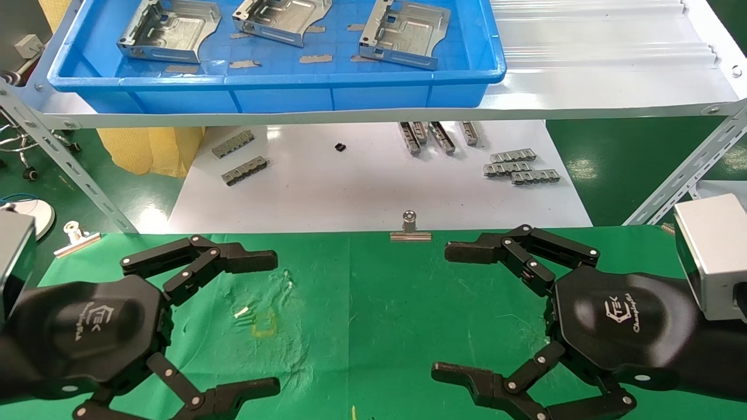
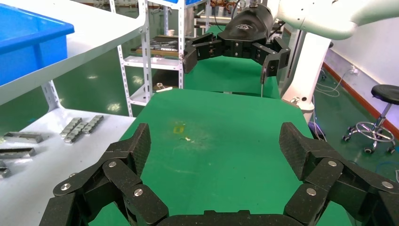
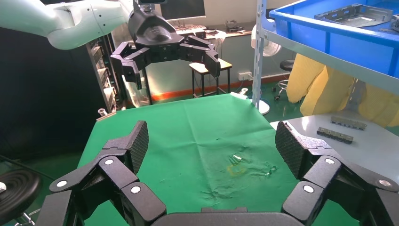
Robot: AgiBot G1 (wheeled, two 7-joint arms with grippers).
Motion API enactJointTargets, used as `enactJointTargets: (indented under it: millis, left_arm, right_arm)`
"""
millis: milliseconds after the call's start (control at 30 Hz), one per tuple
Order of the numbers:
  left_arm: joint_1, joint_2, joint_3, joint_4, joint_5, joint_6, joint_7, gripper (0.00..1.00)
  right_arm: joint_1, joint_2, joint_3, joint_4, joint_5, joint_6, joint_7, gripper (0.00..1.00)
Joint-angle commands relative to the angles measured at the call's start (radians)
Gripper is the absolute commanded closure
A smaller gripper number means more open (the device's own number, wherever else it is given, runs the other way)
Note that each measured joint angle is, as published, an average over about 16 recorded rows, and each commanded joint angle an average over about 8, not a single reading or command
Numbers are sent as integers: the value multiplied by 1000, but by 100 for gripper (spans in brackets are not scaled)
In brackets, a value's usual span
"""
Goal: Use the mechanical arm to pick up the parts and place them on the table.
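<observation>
Both mechanical arms hover with fingers spread wide and holding nothing: the left gripper [image 1: 274,321] and the right gripper [image 1: 440,309] face each other low over the table [image 1: 373,303], its green cloth bare between them but for a small yellow mark and a few small pale bits. Beyond their fingertips lies a white board [image 1: 350,186] strewn with small grey slotted bars [image 1: 521,169]. Higher still, on a shelf, a blue tray [image 1: 280,87] holds the three parts [image 1: 169,29], well apart from either gripper.
</observation>
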State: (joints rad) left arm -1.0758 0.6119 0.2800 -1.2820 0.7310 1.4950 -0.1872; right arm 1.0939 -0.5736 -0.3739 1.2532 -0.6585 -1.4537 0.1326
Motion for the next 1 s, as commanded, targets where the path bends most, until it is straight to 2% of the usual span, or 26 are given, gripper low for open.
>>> enactJointTargets:
  millis: [33,133,167,1000]
  left_arm:
    - [0,0,0,0,0,0,0,0]
    - [0,0,0,0,0,0,0,0]
    - [0,0,0,0,0,0,0,0]
    - [0,0,0,0,0,0,0,0]
  right_arm:
    - [0,0,0,0,0,0,0,88]
    - [0,0,0,0,0,0,0,92]
    - [0,0,0,0,0,0,0,100]
    - [0,0,0,0,0,0,0,100]
